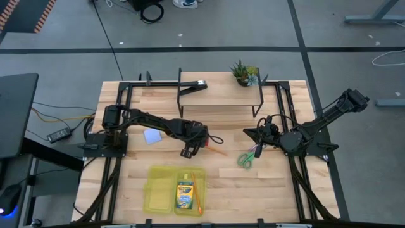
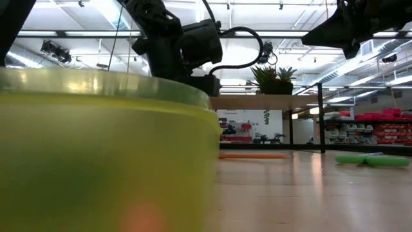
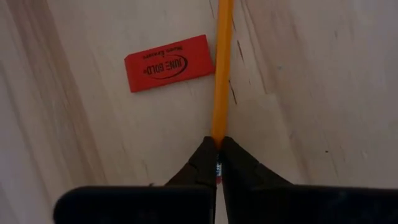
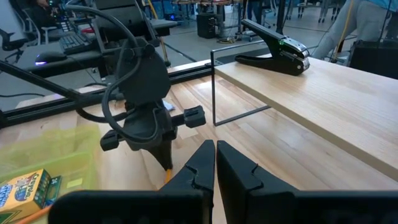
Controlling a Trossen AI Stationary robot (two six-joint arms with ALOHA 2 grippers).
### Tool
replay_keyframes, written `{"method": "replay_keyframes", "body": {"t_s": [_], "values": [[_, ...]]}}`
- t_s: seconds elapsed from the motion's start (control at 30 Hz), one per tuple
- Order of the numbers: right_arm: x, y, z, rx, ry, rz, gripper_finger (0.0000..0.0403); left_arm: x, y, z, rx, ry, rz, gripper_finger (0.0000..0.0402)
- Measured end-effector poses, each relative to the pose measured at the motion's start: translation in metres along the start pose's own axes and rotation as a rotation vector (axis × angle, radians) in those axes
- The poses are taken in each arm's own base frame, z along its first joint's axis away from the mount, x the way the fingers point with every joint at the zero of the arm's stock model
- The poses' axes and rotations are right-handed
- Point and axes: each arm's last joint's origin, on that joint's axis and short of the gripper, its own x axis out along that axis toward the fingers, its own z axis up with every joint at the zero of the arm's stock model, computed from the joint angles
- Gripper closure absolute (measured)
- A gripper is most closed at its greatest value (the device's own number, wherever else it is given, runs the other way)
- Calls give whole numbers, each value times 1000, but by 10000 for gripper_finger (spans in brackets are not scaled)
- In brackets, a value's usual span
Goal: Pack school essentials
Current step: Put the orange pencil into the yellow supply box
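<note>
Wood table (image 1: 266, 190): tray (image 1: 158, 190) near edge holds crayon box (image 1: 185, 194), one pencil. Left gripper (image 1: 190, 151) shut just above orange pencil (image 3: 221, 74) mid-table. Right gripper (image 1: 261, 133) shut, empty. Unpacked: eraser (image 3: 169, 62), scissors (image 1: 248, 157), block (image 1: 152, 136).

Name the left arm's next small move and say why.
Probably open the fingers: the left gripper has its fingers shut just above the end of the long orange pencil, which lies flat on the wooden table beside the flat red eraser, outside the yellow-green plastic tray.

the short red piece (image 3: 169, 63) reads "june gold".
</note>
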Motion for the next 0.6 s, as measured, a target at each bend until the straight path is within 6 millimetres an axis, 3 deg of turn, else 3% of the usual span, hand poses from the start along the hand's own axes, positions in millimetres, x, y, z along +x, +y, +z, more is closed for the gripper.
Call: {"method": "replay_keyframes", "body": {"t_s": [0.4,0.6], "values": [[0,0,0,-3,1,0,380,-11,5,12,-1,-45,11,400],[0,0,0,-3,1,0,380,-11,8,12,-70,-60,-13,340]]}}
